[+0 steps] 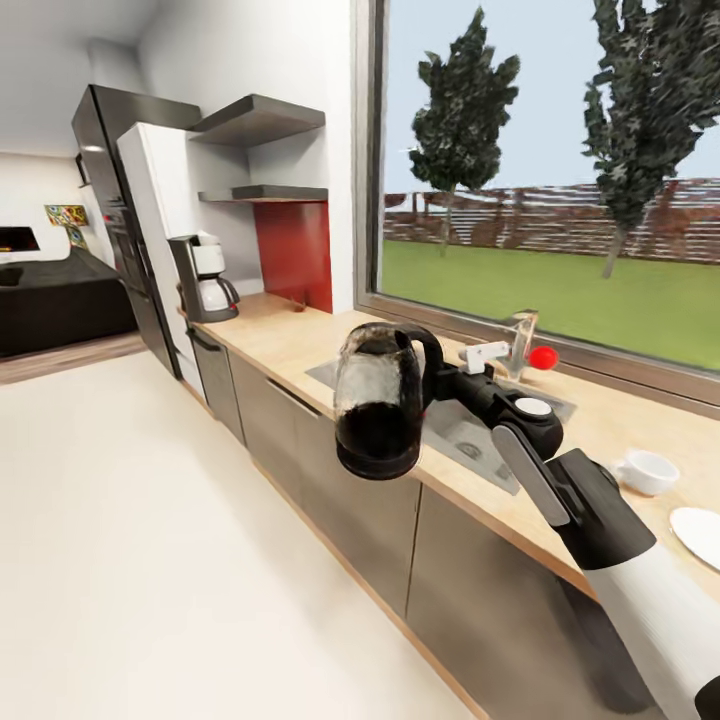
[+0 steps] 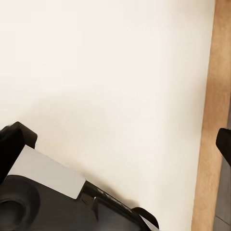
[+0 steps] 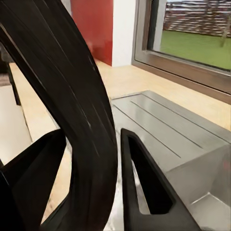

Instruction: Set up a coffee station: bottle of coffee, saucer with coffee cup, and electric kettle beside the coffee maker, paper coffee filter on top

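Head view shows one electric kettle point(image 1: 378, 400), one coffee maker point(image 1: 206, 277), one coffee cup point(image 1: 646, 471) and one saucer point(image 1: 698, 535), all along a single long table point(image 1: 290, 345) with a steel sink point(image 1: 470, 432) set in it. The kettle hangs in the air at the table's front edge, just in front of the sink, carried by the right hand point(image 1: 447, 378), which is clamped on its black handle; the glass body looks dark in its lower half, though what is inside is hard to make out. The coffee maker stands at the table's far end, near a red wall panel point(image 1: 294, 252), under two dark shelves point(image 1: 262, 155). The cup sits on the table beyond the sink from the coffee maker, and the saucer lies just beside the cup, cut off by the picture's edge. In the right wrist view the kettle's curved black handle point(image 3: 72, 106) runs between the black fingers point(image 3: 144, 187), hiding much of the sink behind. The left wrist view shows pale floor point(image 2: 106, 86) and dark robot parts; I cannot tell whether the left hand is apart or together.
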